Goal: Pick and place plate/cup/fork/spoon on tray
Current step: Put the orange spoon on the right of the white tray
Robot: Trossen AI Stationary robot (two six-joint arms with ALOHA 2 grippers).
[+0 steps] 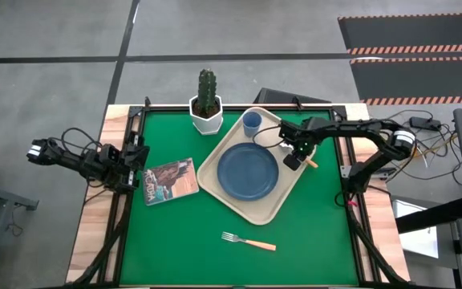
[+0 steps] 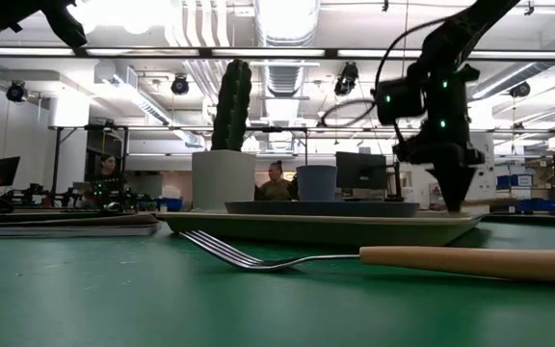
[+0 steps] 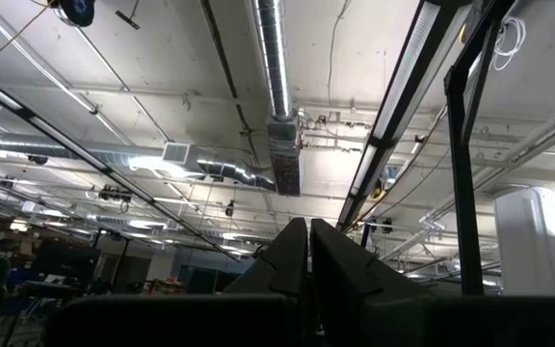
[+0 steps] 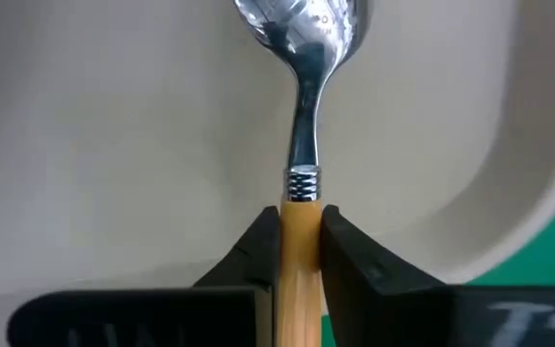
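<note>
Spoon (image 4: 302, 116) pinched at its handle by right hand (image 4: 300, 253) over tray (image 4: 114, 145), clear only from the wrist.

Your right arm reaches in from the right side, wrist bent down, and its end effector (image 1: 293, 157) points downward with both fingers (image 4: 258, 253) clamped on a handle. Your left arm sits folded at the left edge, its end effector (image 3: 308, 253) closed and aimed upward.
</note>
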